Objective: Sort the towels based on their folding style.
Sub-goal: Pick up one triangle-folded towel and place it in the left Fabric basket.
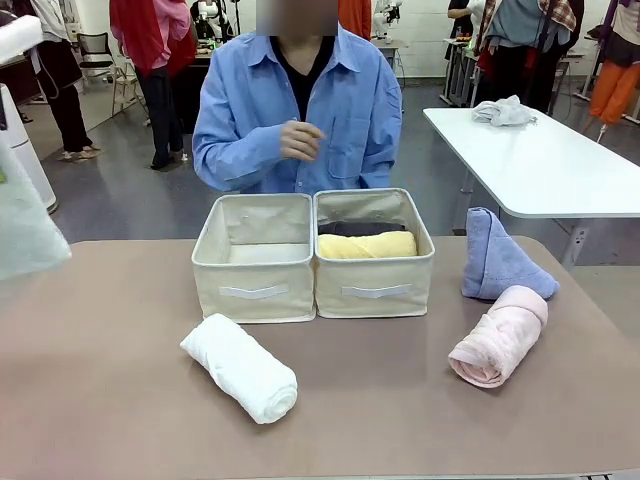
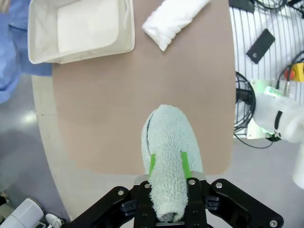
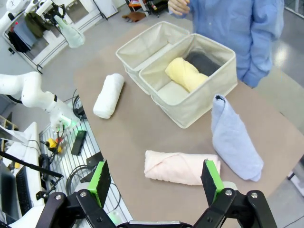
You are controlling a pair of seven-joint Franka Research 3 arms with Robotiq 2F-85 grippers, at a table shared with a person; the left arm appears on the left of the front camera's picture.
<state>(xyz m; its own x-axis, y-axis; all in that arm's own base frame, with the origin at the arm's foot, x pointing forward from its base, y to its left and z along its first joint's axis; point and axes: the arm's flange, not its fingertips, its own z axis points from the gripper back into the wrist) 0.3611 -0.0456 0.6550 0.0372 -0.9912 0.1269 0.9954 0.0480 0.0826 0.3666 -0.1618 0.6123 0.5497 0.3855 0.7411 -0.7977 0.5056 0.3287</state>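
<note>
My left gripper (image 2: pixel 168 165) is shut on a pale green towel (image 2: pixel 166 135), held above the table's left end; that towel also shows at the picture's left edge (image 1: pixel 25 225). A white roll (image 1: pixel 240 368) lies on the table at the front left. At the right lie a pink roll (image 1: pixel 498 338) and a blue triangle (image 1: pixel 497 262). The right beige box (image 1: pixel 375 290) holds a yellow roll (image 1: pixel 366 245) and a dark grey roll (image 1: pixel 360 228). My right gripper (image 3: pixel 156 183) is open, up high, slanted toward the pink roll (image 3: pixel 183 167).
The left beige box (image 1: pixel 252 290) has nothing in it. A person in a blue shirt (image 1: pixel 300 110) stands behind the boxes, one hand at the chest. A white side table (image 1: pixel 540 160) with a cloth bundle (image 1: pixel 503 111) stands at the back right.
</note>
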